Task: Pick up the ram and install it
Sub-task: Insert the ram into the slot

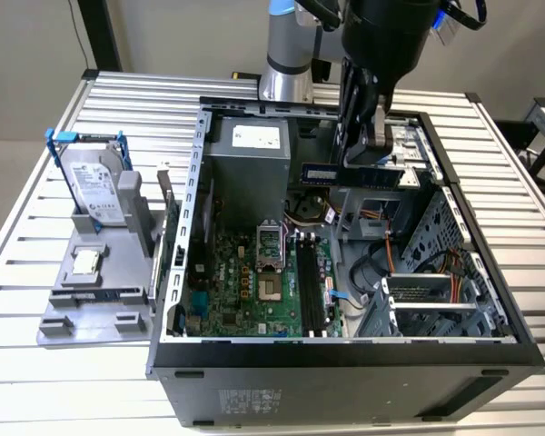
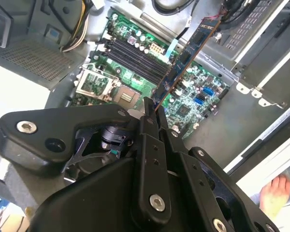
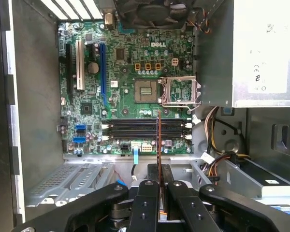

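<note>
- The gripper (image 1: 368, 162) is pinching the ram (image 1: 359, 174); its two black fingers (image 3: 150, 193) are pressed against the flat faces of the strip.
- In both wrist views the fingers meet on the ram: the second wrist view shows the gripper (image 2: 152, 110) with the ram (image 2: 188, 53) reaching away from it as a long blue-green strip. In the first wrist view the gripper (image 3: 159, 170) holds the ram (image 3: 159, 140) edge-on, so it appears as a thin line.
- In the exterior view the ram hangs inside the open top of the computer case (image 1: 345, 377), near the far wall. Its long side is level, and it is well apart from the board below.
- Under it lies the green motherboard (image 1: 245, 295), with its black slots (image 1: 313, 291) running crosswise to the held strip. The ram is in none of them.
- The first wrist view shows these slots (image 3: 145, 130) side by side, just beside the CPU socket (image 3: 146, 90) and its raised silver frame (image 3: 181, 92).
- A grey power supply (image 1: 250, 150) sits in the case's far corner on the exterior view's left.
- Outside the case, on the exterior view's left, a grey stand (image 1: 100, 291) on the slatted table (image 1: 27, 209) carries a hard drive in a blue frame (image 1: 91, 186) and a small square silver chip (image 1: 86, 262).
</note>
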Robot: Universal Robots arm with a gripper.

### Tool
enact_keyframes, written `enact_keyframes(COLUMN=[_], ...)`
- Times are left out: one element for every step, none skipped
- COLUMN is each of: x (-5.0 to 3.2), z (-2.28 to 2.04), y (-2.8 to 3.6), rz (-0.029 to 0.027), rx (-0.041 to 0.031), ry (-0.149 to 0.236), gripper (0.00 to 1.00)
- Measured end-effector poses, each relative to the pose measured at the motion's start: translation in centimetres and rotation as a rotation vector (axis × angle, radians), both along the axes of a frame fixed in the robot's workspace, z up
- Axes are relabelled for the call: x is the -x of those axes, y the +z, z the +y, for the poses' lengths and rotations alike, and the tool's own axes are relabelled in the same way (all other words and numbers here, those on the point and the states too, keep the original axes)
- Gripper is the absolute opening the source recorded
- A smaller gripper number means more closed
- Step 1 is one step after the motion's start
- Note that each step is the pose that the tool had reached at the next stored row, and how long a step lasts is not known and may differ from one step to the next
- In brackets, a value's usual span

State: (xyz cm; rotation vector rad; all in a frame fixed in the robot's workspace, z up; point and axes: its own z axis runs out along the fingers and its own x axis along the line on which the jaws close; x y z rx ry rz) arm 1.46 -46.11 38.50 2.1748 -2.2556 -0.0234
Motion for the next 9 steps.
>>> enact_keyframes(x=[0.00, 0.00, 0.00, 0.00, 0.00, 0.00, 0.00, 0.00, 0.00], z=[0.00, 0.00, 0.00, 0.00, 0.00, 0.00, 0.00, 0.00, 0.00], y=[0.00, -0.01, -0.02, -0.02, -0.02, -0.02, -0.03, -0.03, -0.02], rz=[0.0000, 0.0001, 0.0001, 0.0000, 0.0000, 0.0001, 0.0000, 0.0000, 0.0001], rx=[0.0000, -0.0001, -0.0001, -0.0001, -0.0001, 0.0000, -0.0001, -0.0001, 0.0000], ry=[0.000, 0.000, 0.000, 0.000, 0.000, 0.000, 0.000, 0.000, 0.000], gripper=[0.00, 0.00, 0.00, 0.00, 0.00, 0.00, 0.00, 0.00, 0.00])
